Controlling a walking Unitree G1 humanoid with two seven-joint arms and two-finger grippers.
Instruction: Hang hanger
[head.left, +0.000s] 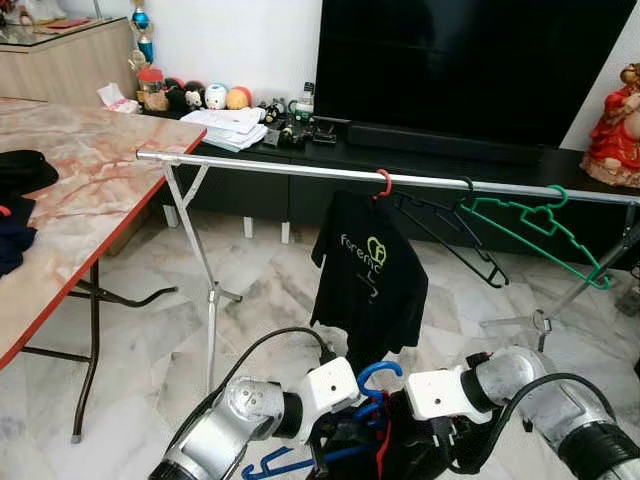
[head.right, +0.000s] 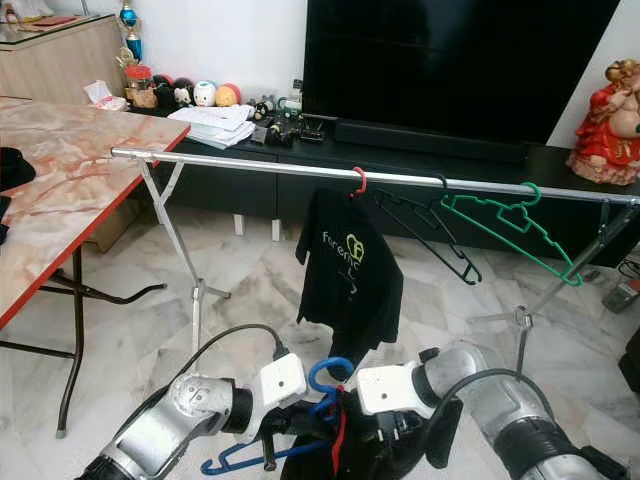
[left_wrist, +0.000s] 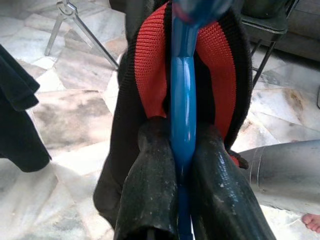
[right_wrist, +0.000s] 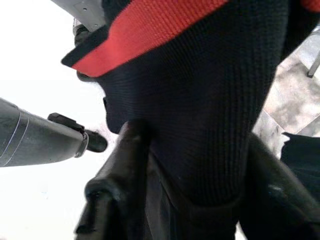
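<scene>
Both silver arms are bent in low at the front of the robot, their white wrist blocks pointing toward each other, just apart, on either side of the blue hanger's hook.

The left arm (head.left: 235, 420) comes in from the left with a black cable looping over its wrist. The left gripper (left_wrist: 182, 165) has its 2 black fingers (left_wrist: 150, 185) pressed against the hanger's blue stem, 1 on each side.

The right arm (head.left: 545, 395) comes in from the right, also trailing a black cable. The right gripper (right_wrist: 192, 175) has its 2 fingers spread, with the dark, red-trimmed garment (right_wrist: 200, 100) on the hanger bunched between them.
</scene>
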